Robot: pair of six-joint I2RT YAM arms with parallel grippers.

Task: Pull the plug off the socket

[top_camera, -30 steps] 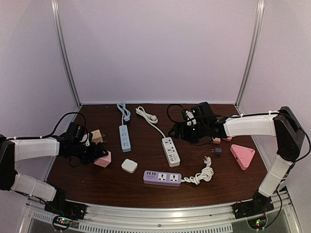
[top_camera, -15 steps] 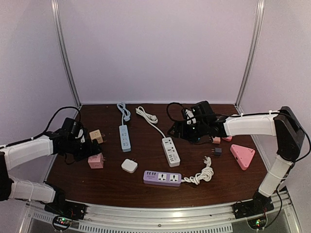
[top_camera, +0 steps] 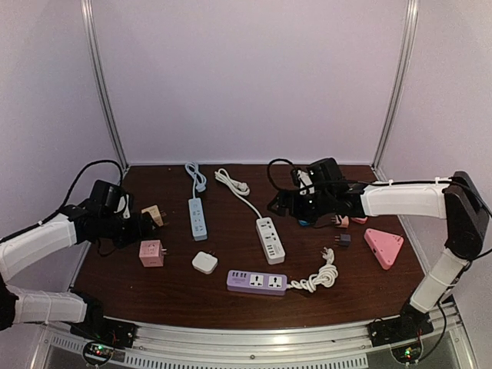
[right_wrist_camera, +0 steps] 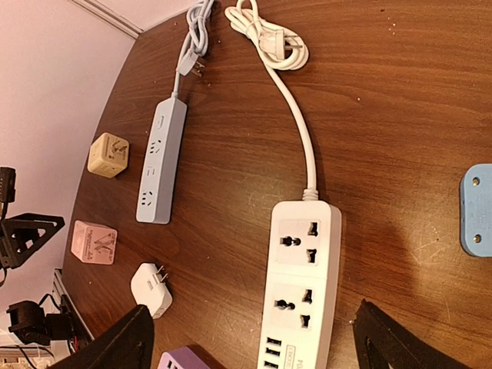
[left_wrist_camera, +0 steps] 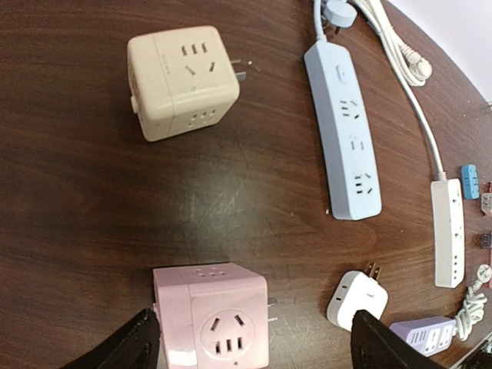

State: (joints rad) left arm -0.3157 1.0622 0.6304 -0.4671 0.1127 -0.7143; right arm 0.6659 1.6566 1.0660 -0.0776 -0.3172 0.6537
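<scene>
**Two claws spread, no plug seen seated**

Near left, the left gripper [left_wrist_camera: 254, 344] hangs wide over the pink cube socket [left_wrist_camera: 211, 323], pinching nothing. The cube lies free, its own pins showing on its right side. The wide stance probably comes from having let it go. Farther right, the right gripper [right_wrist_camera: 254, 342] is also spread and empty, above the white strip [right_wrist_camera: 300, 284]. Only the right wrist view shows the loose blue plug [right_wrist_camera: 477, 209] clearly. The top view takes in the purple strip [top_camera: 257, 281], near centre.
</scene>
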